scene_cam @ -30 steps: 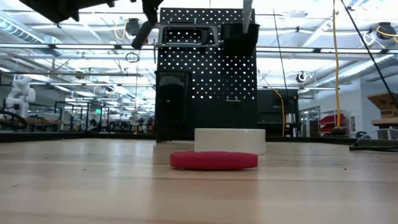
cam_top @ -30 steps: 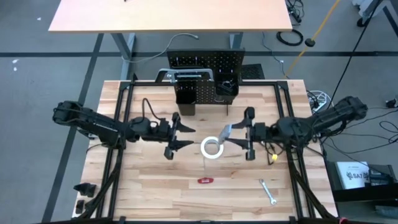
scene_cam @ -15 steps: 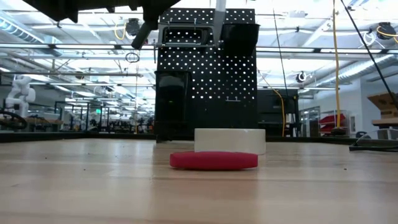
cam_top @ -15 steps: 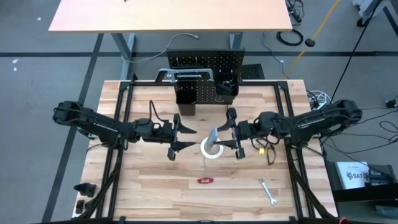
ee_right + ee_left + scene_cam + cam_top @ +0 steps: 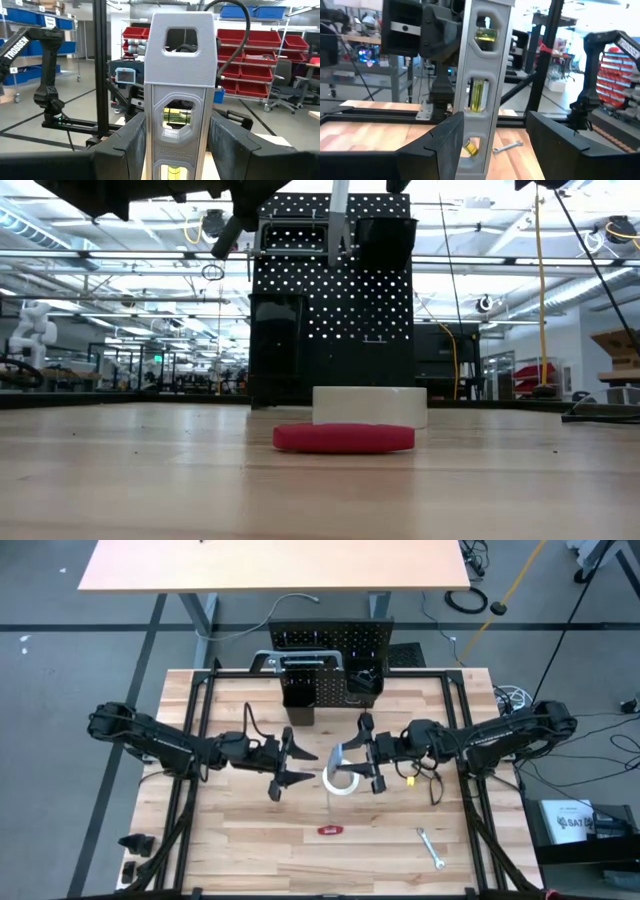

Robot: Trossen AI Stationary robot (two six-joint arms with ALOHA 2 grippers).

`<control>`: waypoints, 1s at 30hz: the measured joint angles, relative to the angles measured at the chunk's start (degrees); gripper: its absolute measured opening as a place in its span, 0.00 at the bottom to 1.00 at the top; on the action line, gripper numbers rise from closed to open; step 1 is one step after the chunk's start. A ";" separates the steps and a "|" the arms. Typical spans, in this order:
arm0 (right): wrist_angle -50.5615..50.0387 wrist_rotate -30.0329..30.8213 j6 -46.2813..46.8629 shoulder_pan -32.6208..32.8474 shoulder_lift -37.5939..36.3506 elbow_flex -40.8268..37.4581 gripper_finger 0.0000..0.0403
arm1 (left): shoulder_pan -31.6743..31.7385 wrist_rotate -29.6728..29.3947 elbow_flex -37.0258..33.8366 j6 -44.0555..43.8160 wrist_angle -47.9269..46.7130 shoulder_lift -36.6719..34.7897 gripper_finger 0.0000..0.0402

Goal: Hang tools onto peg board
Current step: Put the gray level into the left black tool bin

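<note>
I have the right gripper [image 5: 368, 756] near the middle of the table, its two fingers pinching the silver level [image 5: 345, 759], which sticks out toward the left arm and hangs above the white tape roll [image 5: 341, 779]. From the right wrist view the level [image 5: 180, 100] stands straight up between my fingers [image 5: 127, 145], pressed on both flat sides. The left gripper [image 5: 290, 766] sits at about nine o'clock of the tape roll, jaws spread and holding nothing; in its wrist view the level [image 5: 482, 85] fills the gap ahead of its fingers [image 5: 445, 145], but I cannot tell whether it touches them. The peg board [image 5: 330, 640] stands upright at twelve o'clock, at the far edge of the table, with a grey clamp [image 5: 290, 662] hung on it and two black bins [image 5: 300, 690] in front. Between the grippers and the board the tabletop [image 5: 230, 830] is bare wood. Toward six o'clock lies the red-handled tool [image 5: 330, 830], and at about four o'clock the small wrench [image 5: 431, 848], well apart from both arms. In the low view the red tool [image 5: 344, 438] lies just in front of the tape roll [image 5: 370, 406], blocking part of it, with the board [image 5: 330, 300] behind.
</note>
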 joint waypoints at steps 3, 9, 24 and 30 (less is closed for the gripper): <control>-0.21 0.01 0.01 -0.33 0.00 0.00 0.42 | 0.24 -0.53 0.00 0.23 1.29 0.00 0.55; -4.88 -2.73 0.46 -0.31 0.00 0.00 0.42 | 0.27 1.24 0.08 3.72 6.71 0.00 0.55; -6.75 -22.18 5.04 -0.53 0.00 0.00 0.42 | 1.39 13.09 15.86 11.65 -15.43 0.02 0.55; -6.34 -24.64 7.19 -0.49 0.38 0.00 0.42 | 2.66 19.18 17.98 11.55 -16.48 1.23 0.55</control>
